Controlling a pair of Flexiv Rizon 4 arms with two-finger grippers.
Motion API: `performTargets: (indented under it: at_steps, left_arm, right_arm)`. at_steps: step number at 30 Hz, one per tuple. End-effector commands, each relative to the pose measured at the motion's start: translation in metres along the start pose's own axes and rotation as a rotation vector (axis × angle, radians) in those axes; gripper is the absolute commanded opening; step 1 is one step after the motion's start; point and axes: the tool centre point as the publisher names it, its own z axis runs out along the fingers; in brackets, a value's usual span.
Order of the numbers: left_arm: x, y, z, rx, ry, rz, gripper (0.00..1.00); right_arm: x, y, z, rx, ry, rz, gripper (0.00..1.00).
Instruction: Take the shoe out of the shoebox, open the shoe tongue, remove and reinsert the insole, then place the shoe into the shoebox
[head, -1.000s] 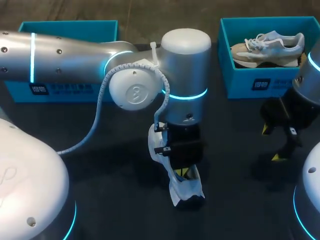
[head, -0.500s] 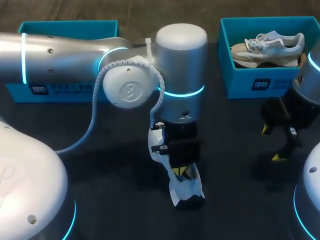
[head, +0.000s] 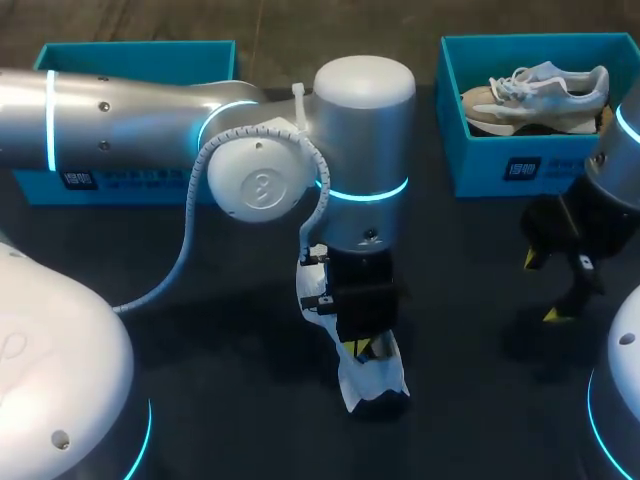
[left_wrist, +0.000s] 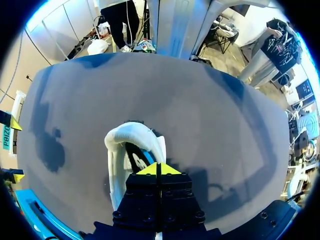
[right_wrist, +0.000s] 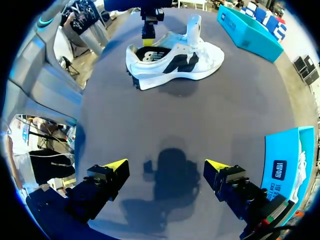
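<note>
The shoe (head: 366, 384) is out on the table (head: 230, 380), tongue (right_wrist: 194, 25) raised. The left pincer (left_wrist: 158, 169) is pressed together in its opening, the right pincer (right_wrist: 166, 166) spread, apart. Insole removal is judged in hand: a pinch and lift are needed.

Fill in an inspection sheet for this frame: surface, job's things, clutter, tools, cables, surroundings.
Surface: dark table.
Job's things: white shoe upright mid-table, tongue raised; right shoebox holds a second shoe; left shoebox partly behind left arm.
Clutter: nothing seen.
Tools: left tool shut, tips at the shoe's heel opening; right tool open, empty, over table.
Cables: white coiled cable along left arm.
Surroundings: nothing seen reaching over the table.
</note>
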Motion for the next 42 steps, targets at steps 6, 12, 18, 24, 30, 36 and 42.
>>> performTargets:
  at_steps: [6,12,18,24,30,36,42]
  left_arm:
    - [-0.008,0.004,0.018,0.014,0.009,-0.009,0.0]
    - [-0.011,0.004,0.028,0.023,0.027,-0.016,0.0]
    - [-0.014,0.006,0.039,0.035,0.047,-0.031,0.0]
    - [-0.015,0.007,0.048,0.04,0.041,-0.038,0.0]
    - [-0.016,0.013,0.059,0.005,-0.02,-0.073,0.0]
    - [-0.014,0.015,0.05,-0.021,-0.039,-0.087,0.0]
    - [-0.013,0.008,0.025,-0.041,-0.044,-0.065,0.0]
  right_arm:
    - [0.001,0.0,0.0,0.002,-0.002,0.001,1.0]
    - [0.001,0.0,0.0,0.002,-0.002,0.001,1.0]
    - [0.001,0.0,0.0,0.002,-0.002,0.001,1.0]
    - [0.001,0.0,0.0,0.002,-0.002,0.001,1.0]
    - [0.001,0.0,0.0,0.002,-0.002,0.001,1.0]
    - [0.001,0.0,0.0,0.002,-0.002,0.001,1.0]
    - [0.001,0.0,0.0,0.002,-0.002,0.001,1.0]
